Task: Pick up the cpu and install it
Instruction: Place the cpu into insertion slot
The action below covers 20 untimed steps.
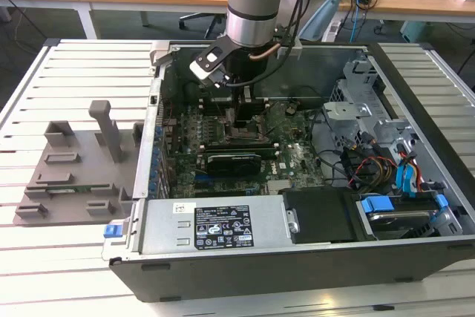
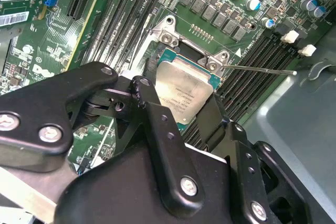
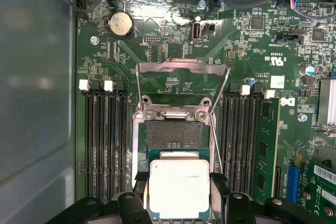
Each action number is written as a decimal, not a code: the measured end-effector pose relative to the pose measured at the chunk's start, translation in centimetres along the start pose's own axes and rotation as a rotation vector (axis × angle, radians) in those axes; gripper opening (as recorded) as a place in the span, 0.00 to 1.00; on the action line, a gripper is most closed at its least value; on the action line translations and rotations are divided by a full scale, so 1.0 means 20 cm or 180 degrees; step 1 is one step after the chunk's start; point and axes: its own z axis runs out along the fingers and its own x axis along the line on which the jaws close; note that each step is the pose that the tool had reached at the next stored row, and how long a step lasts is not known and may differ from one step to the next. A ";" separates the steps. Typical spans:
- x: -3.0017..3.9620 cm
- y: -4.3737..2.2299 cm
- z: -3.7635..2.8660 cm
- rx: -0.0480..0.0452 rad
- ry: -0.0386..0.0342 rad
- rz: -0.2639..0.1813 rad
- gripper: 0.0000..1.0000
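The cpu (image 3: 179, 188), a flat square chip with a silvery top and teal-green rim, sits between the black fingers (image 3: 219, 183) of my gripper (image 3: 179, 203), which is shut on its two sides. It hovers over the near part of the open socket (image 3: 173, 134), whose contact field still shows beyond it. The socket's metal load plate (image 3: 181, 77) stands raised. In the second wrist view the cpu (image 2: 186, 90) is tilted above the socket frame (image 2: 169, 38), with my gripper (image 2: 181, 109) around it. In the exterior view my gripper (image 1: 243, 120) reaches down inside the case onto the motherboard (image 1: 297, 157).
Memory slots (image 3: 107, 140) flank the socket on both sides. A thin retention lever (image 2: 262, 68) sticks out beside it. The open computer case (image 1: 223, 228) holds cables (image 1: 364, 165) and drive bays on the exterior view's right. A grey plastic tray (image 1: 74, 172) lies on the slatted table to its left.
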 end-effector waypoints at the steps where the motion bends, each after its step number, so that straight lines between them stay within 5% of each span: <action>1: 0.000 0.000 0.001 0.0000 0.0000 0.0000 0.55; 20: 0.001 0.001 0.025 0.0000 0.0000 0.0000 0.55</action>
